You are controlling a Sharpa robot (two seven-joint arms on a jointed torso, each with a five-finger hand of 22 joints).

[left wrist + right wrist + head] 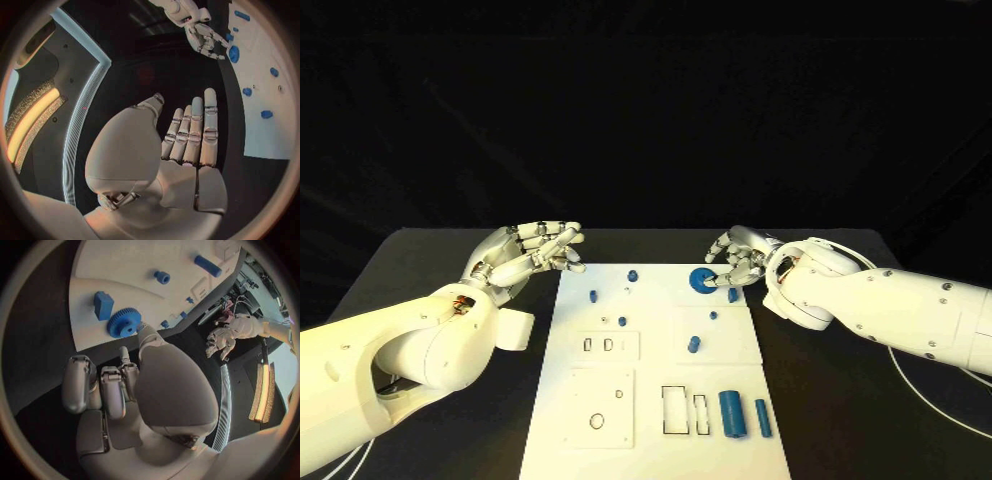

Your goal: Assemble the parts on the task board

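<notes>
Right hand [740, 262] at task board's [653, 400] far right corner — a fingertip touching blue gear [123, 322], nothing gripped; left hand [531, 255] beside board — fingers apart, empty.

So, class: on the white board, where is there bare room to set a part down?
On the task board, bare white lies along the near-left edge beside the ring outline. The far end is crowded by the blue gear and the right hand.

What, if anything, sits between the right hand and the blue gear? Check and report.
Nothing visible. The right hand is at the far right corner of the task board, and in the right wrist view one fingertip reaches right up to the rim of the blue gear. A small blue block lies just beyond the gear, not in between.
</notes>
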